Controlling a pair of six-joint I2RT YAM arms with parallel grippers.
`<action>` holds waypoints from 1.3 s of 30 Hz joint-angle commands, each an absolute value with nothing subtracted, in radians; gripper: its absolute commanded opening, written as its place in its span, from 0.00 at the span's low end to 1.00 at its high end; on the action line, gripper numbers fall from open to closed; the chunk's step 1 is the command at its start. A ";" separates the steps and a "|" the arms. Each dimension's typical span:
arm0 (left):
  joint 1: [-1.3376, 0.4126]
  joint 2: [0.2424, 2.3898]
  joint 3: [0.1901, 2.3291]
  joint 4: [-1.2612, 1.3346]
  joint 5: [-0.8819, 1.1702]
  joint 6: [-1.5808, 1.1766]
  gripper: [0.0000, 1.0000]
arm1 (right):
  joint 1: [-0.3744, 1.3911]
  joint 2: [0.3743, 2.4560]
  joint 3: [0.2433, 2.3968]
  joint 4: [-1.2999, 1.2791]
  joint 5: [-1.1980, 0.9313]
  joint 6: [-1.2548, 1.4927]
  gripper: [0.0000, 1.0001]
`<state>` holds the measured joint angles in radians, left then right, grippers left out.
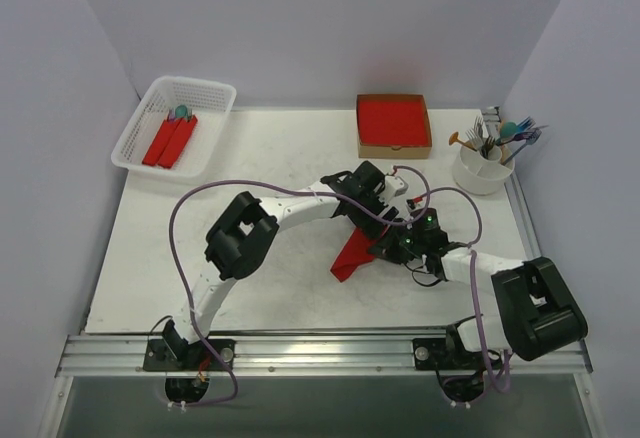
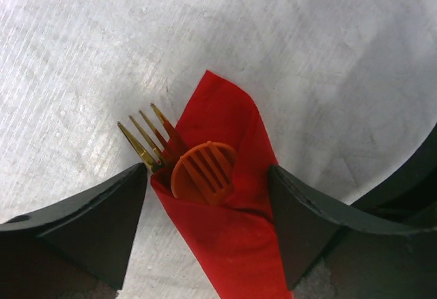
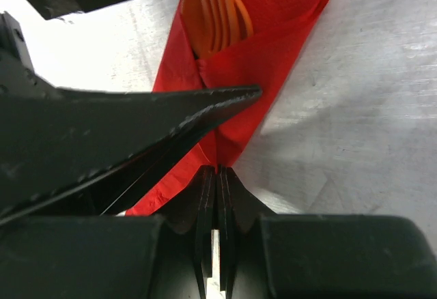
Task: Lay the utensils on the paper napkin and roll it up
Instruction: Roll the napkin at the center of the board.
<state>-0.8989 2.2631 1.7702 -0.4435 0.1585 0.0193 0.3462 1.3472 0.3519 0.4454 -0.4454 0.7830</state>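
The paper napkin (image 1: 348, 260) lies at mid-table, folded into a slim red wrap (image 2: 232, 244) around the utensils. An orange utensil head (image 2: 203, 171) and gold-orange fork tines (image 2: 145, 134) stick out of its top. My left gripper (image 2: 208, 210) is open and straddles the wrap, one dark finger (image 2: 102, 224) on each side, close against the paper. In the right wrist view, my right gripper (image 3: 217, 171) is shut with its tips pinching a crease in the lower part of the napkin (image 3: 273, 53). The left gripper's finger (image 3: 136, 135) crosses just above it.
A white basket (image 1: 135, 136) at the back left holds finished red rolls (image 1: 170, 141). A cardboard box with a red napkin stack (image 1: 393, 123) sits at the back centre. A white cup (image 1: 482, 173) with spare utensils (image 1: 505, 136) stands at the back right. Purple cables loop over both arms.
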 commanded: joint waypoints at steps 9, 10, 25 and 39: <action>-0.907 2.272 1.732 -0.436 0.173 0.058 0.71 | 0.341 1.272 0.371 0.385 -0.428 0.743 0.00; -0.905 2.272 1.729 -0.431 0.175 0.061 0.71 | 0.339 1.270 0.373 0.380 -0.428 0.741 0.00; -0.904 2.281 1.718 -0.440 0.178 0.136 0.67 | 0.328 1.235 0.383 0.293 -0.419 0.704 0.00; -0.911 2.279 1.707 -0.448 0.196 0.198 0.67 | 0.267 1.247 0.454 0.187 -0.423 0.601 0.00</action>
<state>-0.9020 2.2662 1.7451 -0.3920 0.1768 0.1623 0.2859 1.2602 0.3931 0.2394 -0.4328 0.6529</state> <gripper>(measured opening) 0.669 0.032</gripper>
